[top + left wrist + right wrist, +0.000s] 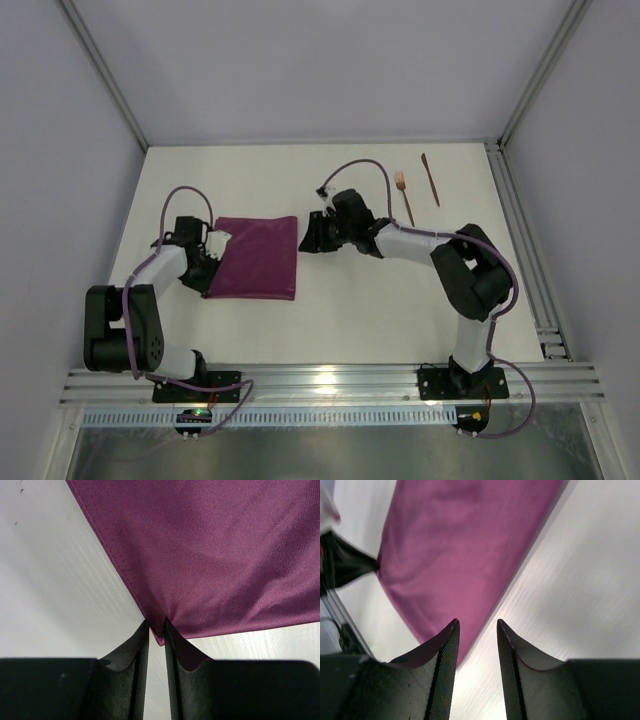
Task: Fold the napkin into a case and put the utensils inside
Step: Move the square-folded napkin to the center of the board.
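Magenta-purple cloth, the napkin (pixel 257 258), is seen from above lying flat on the white bench (pixel 350 320), left of centre. The left tool (pixel 213 260) is set at its left edge, and the right tool (pixel 308 238) just beside its right edge. The fork (pixel 404 195) and knife (pixel 430 180) are laid far right, well apart from it.

From the left wrist, the left tool (pixel 156 625) is seen clamped on a napkin corner.

From the right wrist, the right tool (pixel 477 625) is seen with its fingers apart and nothing between them, the napkin's edge just beyond.
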Robot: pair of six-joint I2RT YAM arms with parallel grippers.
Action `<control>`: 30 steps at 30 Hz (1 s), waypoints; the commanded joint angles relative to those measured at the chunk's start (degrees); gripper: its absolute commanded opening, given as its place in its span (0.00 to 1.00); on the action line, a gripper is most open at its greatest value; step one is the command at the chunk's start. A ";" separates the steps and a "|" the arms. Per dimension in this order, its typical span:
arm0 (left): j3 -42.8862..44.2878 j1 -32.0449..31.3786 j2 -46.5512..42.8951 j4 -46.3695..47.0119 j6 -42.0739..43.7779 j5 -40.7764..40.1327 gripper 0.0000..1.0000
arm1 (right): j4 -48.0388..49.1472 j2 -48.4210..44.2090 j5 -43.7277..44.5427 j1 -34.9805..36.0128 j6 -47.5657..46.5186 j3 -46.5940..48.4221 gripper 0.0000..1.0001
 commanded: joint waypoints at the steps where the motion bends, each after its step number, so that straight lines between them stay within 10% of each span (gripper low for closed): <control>1: -2.18 0.13 0.98 3.67 1.33 -1.96 0.20 | 3.06 4.30 -1.78 -4.71 4.78 5.07 0.41; 16: -2.62 0.21 0.62 4.72 1.51 -2.40 0.21 | 16.60 25.34 -7.51 -7.01 22.54 19.31 0.40; 25: -2.44 0.21 -1.73 4.56 1.07 1.52 0.20 | 19.41 22.90 -4.25 -7.10 25.18 15.98 0.06; 30: 0.89 0.21 -11.58 -2.57 1.25 9.11 0.36 | 27.14 14.20 -2.41 -7.36 25.71 1.14 0.04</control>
